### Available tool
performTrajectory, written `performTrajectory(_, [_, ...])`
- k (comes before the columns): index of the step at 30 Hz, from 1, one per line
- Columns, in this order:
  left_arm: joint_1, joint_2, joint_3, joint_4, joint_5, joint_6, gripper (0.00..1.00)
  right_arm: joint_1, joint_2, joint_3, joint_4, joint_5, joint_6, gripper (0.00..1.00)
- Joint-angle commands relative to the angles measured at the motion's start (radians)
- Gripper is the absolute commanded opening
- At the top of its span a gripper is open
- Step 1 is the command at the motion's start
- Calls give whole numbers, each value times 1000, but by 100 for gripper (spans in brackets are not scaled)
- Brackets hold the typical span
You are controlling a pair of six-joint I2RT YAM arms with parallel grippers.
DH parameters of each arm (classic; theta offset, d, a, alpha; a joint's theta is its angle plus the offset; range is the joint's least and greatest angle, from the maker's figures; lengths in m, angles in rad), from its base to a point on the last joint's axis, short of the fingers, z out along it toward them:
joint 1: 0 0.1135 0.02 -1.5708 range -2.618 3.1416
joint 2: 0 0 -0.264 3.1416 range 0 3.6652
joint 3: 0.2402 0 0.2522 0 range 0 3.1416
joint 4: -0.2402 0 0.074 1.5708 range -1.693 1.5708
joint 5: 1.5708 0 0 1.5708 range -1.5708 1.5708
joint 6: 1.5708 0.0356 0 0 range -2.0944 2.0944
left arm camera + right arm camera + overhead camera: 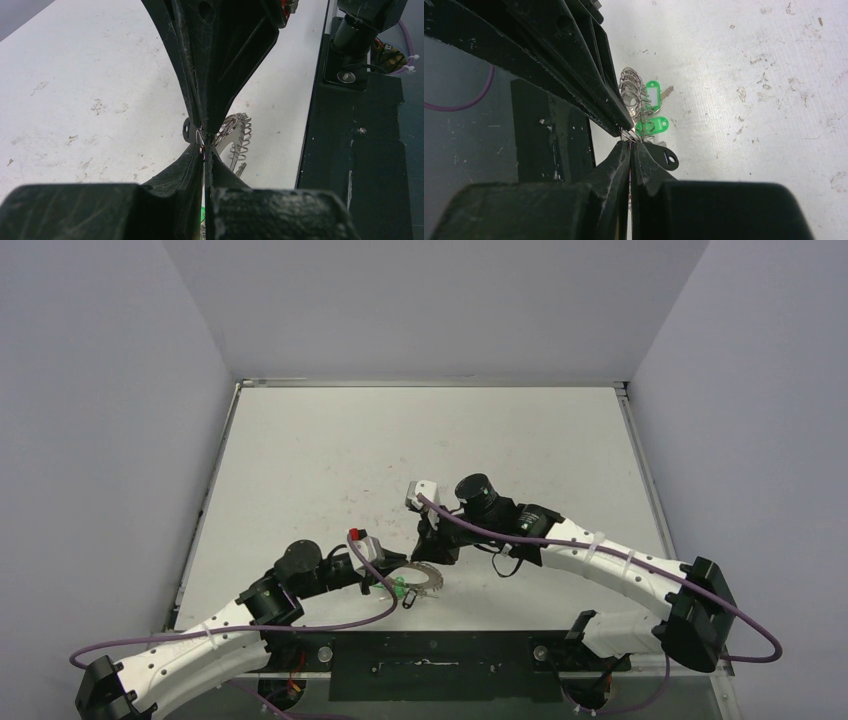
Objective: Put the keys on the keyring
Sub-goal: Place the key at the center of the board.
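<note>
The keyring (426, 577) is held up in the air near the table's front edge; its scalloped rim shows in the left wrist view (239, 135) and the right wrist view (630, 86). My left gripper (397, 583) (204, 151) and right gripper (432, 552) (630, 144) meet tip to tip, both shut on a thin wire of the ring. The green key (653, 125) (401, 590) hangs just beyond the tips, with a second green tag (652, 92) behind it. The black key head (667, 158) (187, 131) sits against the right fingertips. The silver key (667, 91) (241, 170) is beside the ring.
The black base plate (430, 660) (350, 165) runs along the table's front edge, close beside the ring. The white table (420, 440) is stained and stretches back to grey walls. Purple cables (480, 530) trail along both arms.
</note>
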Motion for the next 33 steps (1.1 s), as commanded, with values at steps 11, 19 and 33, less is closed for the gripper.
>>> performTrajectory(11, [-6,-19,14,92,1,-8,0,-20,-15,-18,30,93,5,0])
performTrajectory(19, [-7,-18,11,95,0,-15,0,-24,-20,-30,35,87,5,0])
performTrajectory(33, [-6,-27,-33,134,-23,-55,0,-94,-48,-76,62,121,62,0])
